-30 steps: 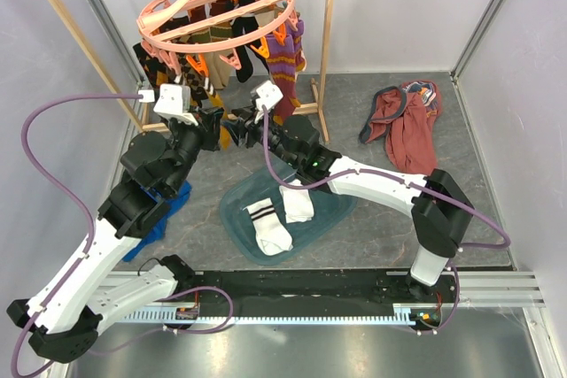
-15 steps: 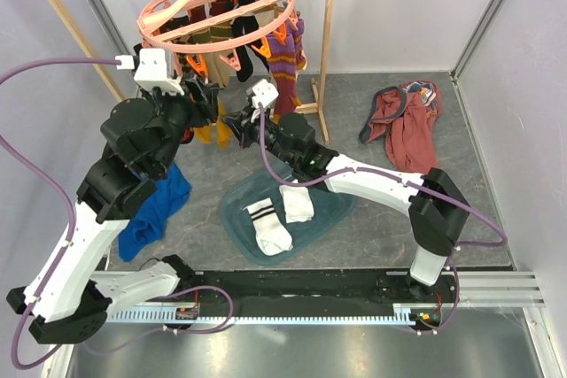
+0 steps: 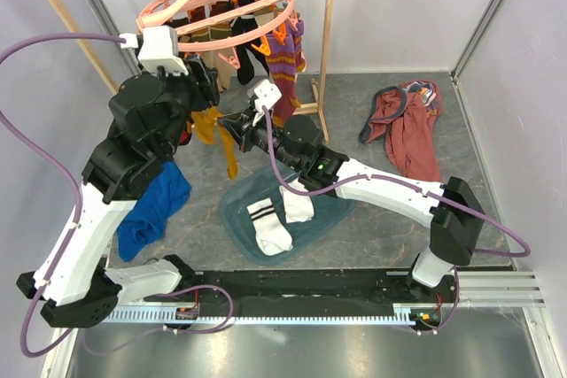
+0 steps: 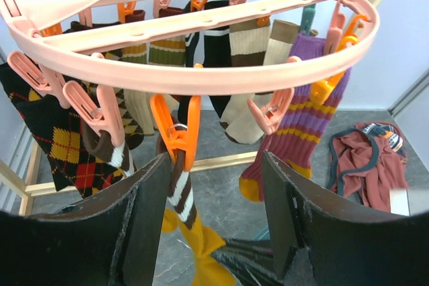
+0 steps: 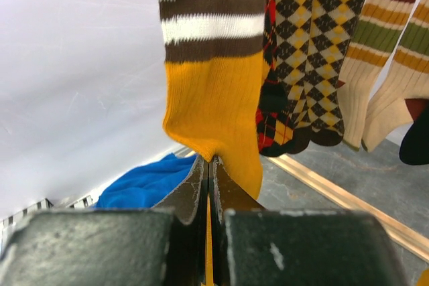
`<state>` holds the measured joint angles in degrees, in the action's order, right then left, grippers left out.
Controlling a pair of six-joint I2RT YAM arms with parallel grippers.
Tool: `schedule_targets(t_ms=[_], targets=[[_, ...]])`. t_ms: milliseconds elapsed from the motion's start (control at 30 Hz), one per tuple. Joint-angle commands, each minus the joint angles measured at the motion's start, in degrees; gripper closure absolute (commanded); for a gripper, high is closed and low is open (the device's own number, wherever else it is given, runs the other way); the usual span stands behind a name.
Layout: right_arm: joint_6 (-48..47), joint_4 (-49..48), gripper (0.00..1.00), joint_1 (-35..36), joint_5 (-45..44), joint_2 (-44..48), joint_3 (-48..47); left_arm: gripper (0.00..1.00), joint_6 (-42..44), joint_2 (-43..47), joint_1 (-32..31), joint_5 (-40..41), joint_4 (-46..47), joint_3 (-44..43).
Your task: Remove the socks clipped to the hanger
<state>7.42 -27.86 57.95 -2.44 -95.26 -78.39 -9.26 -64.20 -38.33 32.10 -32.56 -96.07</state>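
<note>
- The right gripper [image 5: 209, 165] has its fingers pressed together, pinching the mustard sock [image 5: 214, 98] partway down. The sock hangs straight above it from an orange clip [image 4: 175, 132].
- The left gripper [image 4: 216, 165] is spread and holds nothing. That clip dangles just above the gap between its fingers, from the rim of the hanger [image 4: 201, 78].
- The sock looks light, soft and stretchy. Pulled from below, it will likely lengthen before it slips free, and the hanger, hung by one hook, may swing toward the pull.
- Squeezing the clip's upper tabs looks the surer way to release it. The low hold on the fabric serves to carry the sock off.
- The other socks [image 4: 301, 118] hang clipped around the ring, beyond and to either side of the left gripper.
- The right wrist view shows the pinch on the fabric. The left wrist view shows the clip biting the striped cuff.
- Only the top view shows two white socks [image 3: 270, 223] lying in a dark teal tub on the tabletop [image 3: 372, 236], below the right arm.
</note>
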Motion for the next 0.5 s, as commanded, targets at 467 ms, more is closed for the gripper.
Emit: schedule_targets(t_ms=[467], targets=[[-0.39, 0.26, 1.00, 0.49, -0.90, 3.50, 0.96, 0.38, -1.64, 0.13, 13.72, -23.57, 2.50, 0.36]])
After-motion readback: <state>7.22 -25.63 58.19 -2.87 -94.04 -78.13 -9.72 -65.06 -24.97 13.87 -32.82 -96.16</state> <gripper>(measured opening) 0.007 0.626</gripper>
